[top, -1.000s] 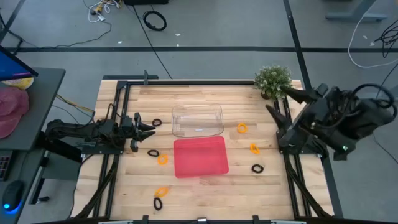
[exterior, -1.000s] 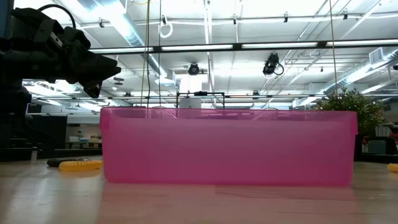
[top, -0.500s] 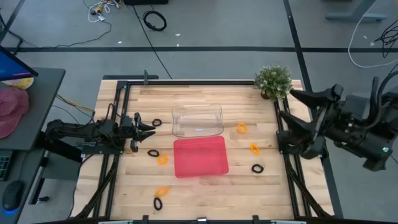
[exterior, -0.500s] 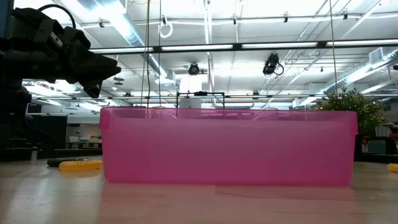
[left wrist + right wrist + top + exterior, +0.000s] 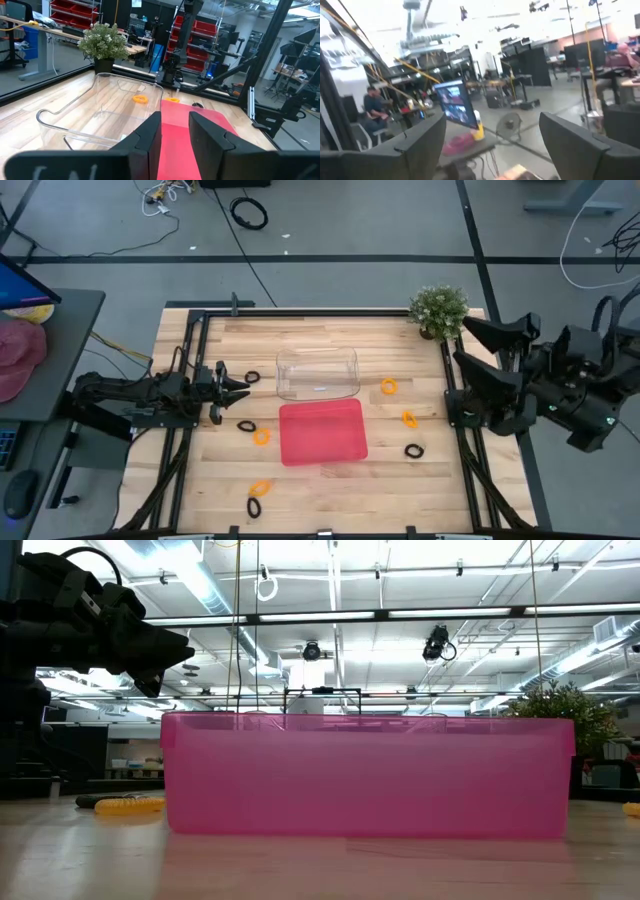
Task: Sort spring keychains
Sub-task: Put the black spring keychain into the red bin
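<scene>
At the table's right edge, the right gripper (image 5: 480, 352) hung spread and raised; the left gripper (image 5: 240, 388) sat narrowly parted, empty. Keychains (image 5: 389, 386) lay scattered around the red tray (image 5: 322, 432). Risk: small coils slipping a wide grasp.

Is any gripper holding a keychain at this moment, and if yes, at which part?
Nothing is held. The left gripper waits at the table's left edge with a narrow empty gap, and the right gripper is open and empty at the right edge.

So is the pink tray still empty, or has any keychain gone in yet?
Empty. From above, the pink tray shows only its bare floor, and the orange and black spring keychains all lie on the table around it.
</scene>
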{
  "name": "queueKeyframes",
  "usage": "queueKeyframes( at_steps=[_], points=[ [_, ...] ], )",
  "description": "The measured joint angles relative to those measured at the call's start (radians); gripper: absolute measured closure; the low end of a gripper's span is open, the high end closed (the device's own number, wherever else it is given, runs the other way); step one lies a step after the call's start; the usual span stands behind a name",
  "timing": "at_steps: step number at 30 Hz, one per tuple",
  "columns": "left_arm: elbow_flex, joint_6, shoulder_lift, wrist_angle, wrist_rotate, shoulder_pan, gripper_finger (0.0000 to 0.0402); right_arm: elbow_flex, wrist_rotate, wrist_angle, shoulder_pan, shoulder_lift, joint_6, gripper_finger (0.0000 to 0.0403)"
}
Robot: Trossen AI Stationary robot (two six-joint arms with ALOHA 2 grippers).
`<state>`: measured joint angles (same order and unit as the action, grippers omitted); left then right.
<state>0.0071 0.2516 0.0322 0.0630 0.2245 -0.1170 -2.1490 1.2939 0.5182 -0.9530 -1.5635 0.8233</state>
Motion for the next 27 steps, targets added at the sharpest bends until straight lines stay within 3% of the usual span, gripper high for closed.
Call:
queueKeyframes(
  at_steps=[7,12,18,21,27],
  points=[
    [0.000,0.000,0.000,0.000,0.000,0.000,0.0298,0.001,-0.185,-0.090,0.003,-0.001,0.076,0.0078],
    [0.000,0.000,0.000,0.000,0.000,0.000,0.0298,0.001,-0.211,-0.160,0.004,0.002,0.087,0.0078],
    [0.000,0.000,0.000,0.001,0.000,0.000,0.0298,-0.008,-0.459,-0.323,0.003,0.004,0.013,0.0078],
    [0.000,0.000,0.000,0.001,0.000,0.000,0.0298,-0.060,-0.491,-0.469,0.004,0.004,-0.041,0.0078],
    [0.000,0.000,0.000,0.001,0.000,0.000,0.0298,-0.209,-0.510,-0.892,0.038,0.008,-0.302,0.0078]
  ],
)
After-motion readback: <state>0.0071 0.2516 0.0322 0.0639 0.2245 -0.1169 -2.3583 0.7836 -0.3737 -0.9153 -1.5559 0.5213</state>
